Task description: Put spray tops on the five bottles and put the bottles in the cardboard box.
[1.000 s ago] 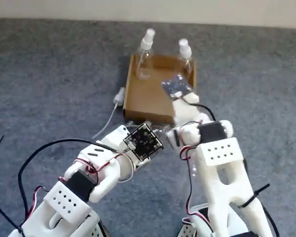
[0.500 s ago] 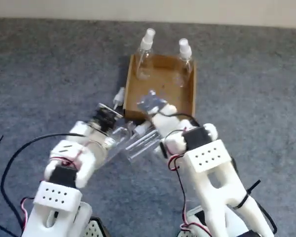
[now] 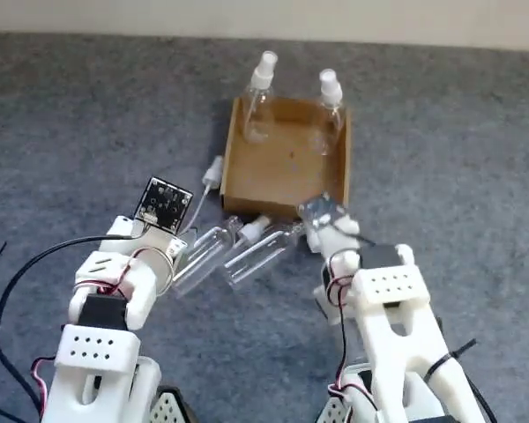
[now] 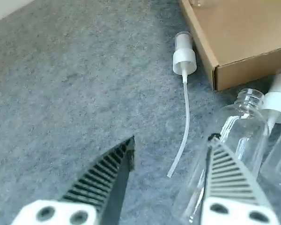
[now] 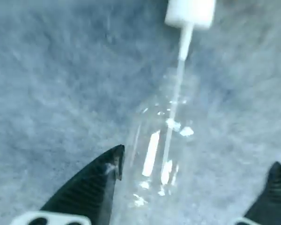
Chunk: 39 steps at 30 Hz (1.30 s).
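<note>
Left end effector (image 4: 171, 143) spread; spray top (image 4: 184, 58) ahead: best pinch head, not tube. Right end effector (image 5: 196, 159) spread astride uncapped bottle (image 5: 159, 140).

Grey carpet (image 3: 79, 132) covers whole work surface, short fuzzy pile, slightly mottled. Pale cream strip (image 3: 247, 16) along far edge at 12 o'clock (wall or bare floor, cannot tell). Light soft and even, shadows faint.
</note>
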Tool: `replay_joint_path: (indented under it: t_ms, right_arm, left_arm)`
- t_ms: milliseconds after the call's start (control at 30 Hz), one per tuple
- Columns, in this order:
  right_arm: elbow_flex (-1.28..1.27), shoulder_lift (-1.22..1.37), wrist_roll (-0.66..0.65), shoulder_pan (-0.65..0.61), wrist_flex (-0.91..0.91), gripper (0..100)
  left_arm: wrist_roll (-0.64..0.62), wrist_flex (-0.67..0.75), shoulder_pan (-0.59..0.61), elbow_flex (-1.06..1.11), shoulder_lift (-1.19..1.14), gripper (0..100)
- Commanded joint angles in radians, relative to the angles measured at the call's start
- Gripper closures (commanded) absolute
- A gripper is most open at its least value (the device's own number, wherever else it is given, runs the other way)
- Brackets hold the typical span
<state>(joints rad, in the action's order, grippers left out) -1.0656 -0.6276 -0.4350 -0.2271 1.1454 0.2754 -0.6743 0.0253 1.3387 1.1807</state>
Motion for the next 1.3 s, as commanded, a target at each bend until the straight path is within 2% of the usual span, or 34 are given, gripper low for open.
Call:
replay_joint_path:
  t_ms: [0, 167, 233, 300, 433, 533, 700, 900, 1067, 1267]
  right_arm:
    - [-0.093, -0.015, -0.003, 0.005, -0.128, 75.4]
    - [-0.168, -0.018, -0.006, 0.024, -0.225, 94.3]
    - [-0.168, -0.025, -0.008, 0.091, -0.228, 99.2]
    - [-0.165, -0.027, -0.028, 0.176, -0.236, 99.4]
    - [-0.150, -0.027, -0.298, 0.239, -0.297, 99.4]
    - [-0.147, -0.027, -0.411, 0.280, -0.306, 99.4]
    - [-0.124, -0.027, -0.618, 0.427, -0.308, 99.4]
    - [-0.079, -0.025, -0.624, 0.456, -0.318, 99.4]
    - [-0.084, -0.025, -0.563, 0.444, -0.420, 99.4]
    - [-0.085, -0.025, -0.562, 0.387, -0.430, 99.4]
  left_arm:
    - [0.002, 0.026, -0.035, -0.005, 0.005, 78]
    - [0.002, 0.026, -0.070, -0.010, 0.005, 78]
    - [0.002, 0.026, -0.070, -0.010, 0.005, 78]
    - [0.002, 0.026, -0.073, -0.010, 0.005, 78]
    - [0.002, 0.026, -0.131, -0.039, -0.002, 78]
    - [0.002, 0.026, -0.168, -0.064, -0.004, 78]
    - [0.006, 0.028, -0.260, -0.059, -0.005, 78]
    - [0.002, 0.084, -0.438, -0.102, -0.081, 78]
    - [-0.098, 0.098, -0.499, -0.303, -0.441, 78]
    - [-0.109, 0.112, -0.631, -0.539, -0.825, 78]
